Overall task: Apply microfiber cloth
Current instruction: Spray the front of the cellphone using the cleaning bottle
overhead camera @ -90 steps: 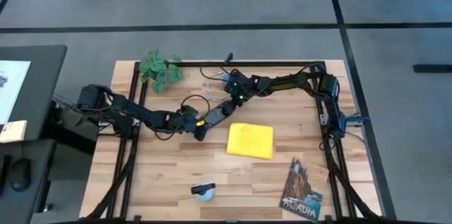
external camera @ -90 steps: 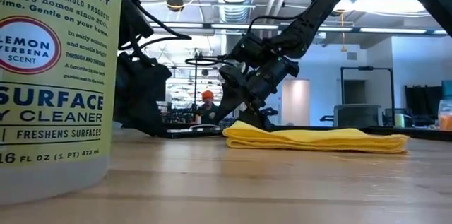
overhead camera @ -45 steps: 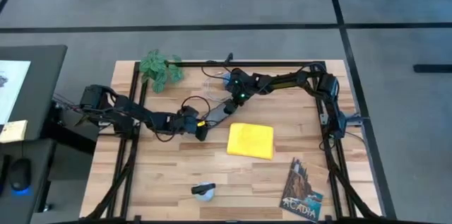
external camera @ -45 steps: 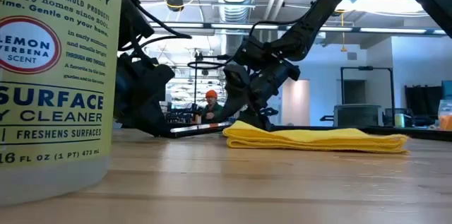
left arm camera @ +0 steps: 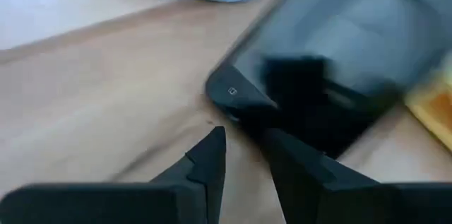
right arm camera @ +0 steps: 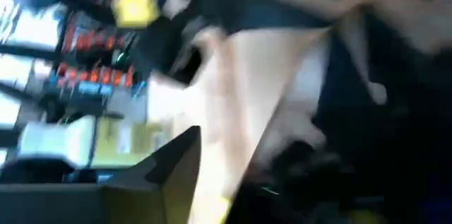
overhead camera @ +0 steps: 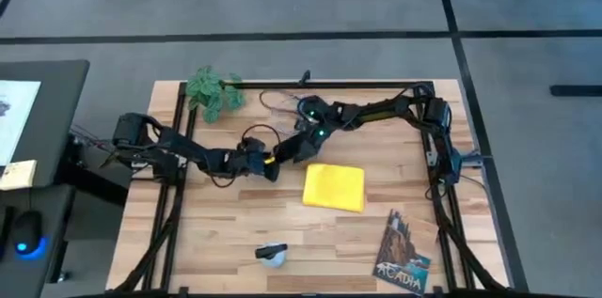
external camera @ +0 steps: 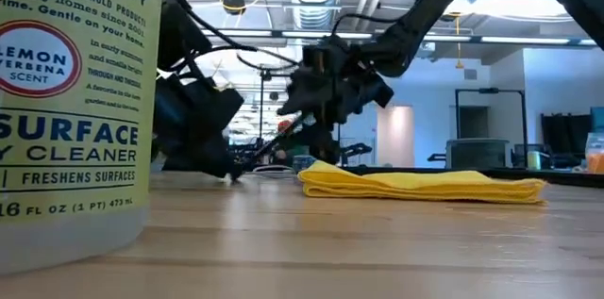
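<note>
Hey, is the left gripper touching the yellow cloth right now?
Apart. In the high view the left gripper sits left of the microfiber cloth, with bare table showing between them.

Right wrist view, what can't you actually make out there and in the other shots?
- Right wrist view: motion blur smears everything; whether the right claw holds anything cannot be told.
- High view: the smartphone is hidden under both arms where the left claw meets the right.
- Low view: the cleaner bottle is cut off by the top and left edges.
- Low view: the microfiber cloth hides the table behind it.
</note>
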Tool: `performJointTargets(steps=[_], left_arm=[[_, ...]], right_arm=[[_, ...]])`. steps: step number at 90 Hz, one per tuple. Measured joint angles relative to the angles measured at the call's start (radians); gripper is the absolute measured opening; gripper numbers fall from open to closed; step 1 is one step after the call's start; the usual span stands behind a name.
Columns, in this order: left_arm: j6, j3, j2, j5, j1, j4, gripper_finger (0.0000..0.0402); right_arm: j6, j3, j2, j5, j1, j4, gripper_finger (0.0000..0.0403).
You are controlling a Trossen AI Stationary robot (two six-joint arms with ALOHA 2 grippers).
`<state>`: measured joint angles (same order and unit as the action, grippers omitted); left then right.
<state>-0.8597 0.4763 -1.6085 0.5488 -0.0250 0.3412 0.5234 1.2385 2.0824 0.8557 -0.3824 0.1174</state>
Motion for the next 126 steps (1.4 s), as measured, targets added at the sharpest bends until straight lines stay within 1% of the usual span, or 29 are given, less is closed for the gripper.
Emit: performJointTargets(steps=[7, 15, 23, 37, 57, 69, 87, 98, 104, 111, 116, 126], left_arm=[[0.001, 0.0, -0.001, 0.001, -0.001, -0.004, 0.0086], [0.003, 0.001, 0.0, -0.006, -0.003, -0.001, 0.0086], [0.003, 0.001, 0.0, -0.007, -0.006, 0.0, 0.0086], [0.046, 0.001, 0.002, -0.02, -0.024, 0.03, 0.0086], [0.125, 0.001, 0.003, -0.02, -0.064, 0.082, 0.0086], [0.192, 0.002, 0.003, -0.032, -0.08, 0.142, 0.0086], [0.217, 0.002, 0.004, -0.038, -0.081, 0.156, 0.0086], [0.253, 0.002, 0.059, -0.047, -0.096, 0.155, 0.008], [0.254, 0.002, 0.109, -0.047, -0.1, 0.104, 0.0072], [0.221, 0.002, 0.172, -0.042, -0.097, -0.018, 0.0056], [0.178, 0.002, 0.216, -0.026, -0.092, -0.135, 0.0042], [0.031, 0.002, 0.267, -0.019, -0.073, -0.397, 0.0013]], right_arm=[[0.006, 0.0, 0.0, -0.011, 0.002, 0.008, 0.0214], [0.007, 0.0, 0.0, -0.015, 0.005, -0.001, 0.0198], [0.003, 0.0, 0.0, -0.063, 0.003, -0.015, 0.0179], [0.0, 0.0, -0.001, -0.105, -0.007, -0.02, 0.0157], [-0.038, 0.0, -0.001, -0.18, -0.013, -0.068, 0.0155], [-0.063, -0.001, -0.001, -0.231, -0.008, -0.085, 0.0159], [-0.085, -0.001, -0.001, -0.322, 0.003, -0.087, 0.0157], [-0.087, -0.001, -0.001, -0.333, 0.003, -0.088, 0.0149], [-0.087, -0.002, -0.001, -0.333, 0.003, -0.088, 0.0144], [-0.087, -0.002, -0.001, -0.333, 0.002, -0.088, 0.0142], [-0.089, -0.002, -0.001, -0.333, 0.002, -0.087, 0.0142], [-0.091, -0.002, -0.001, -0.334, 0.002, -0.087, 0.0143]])
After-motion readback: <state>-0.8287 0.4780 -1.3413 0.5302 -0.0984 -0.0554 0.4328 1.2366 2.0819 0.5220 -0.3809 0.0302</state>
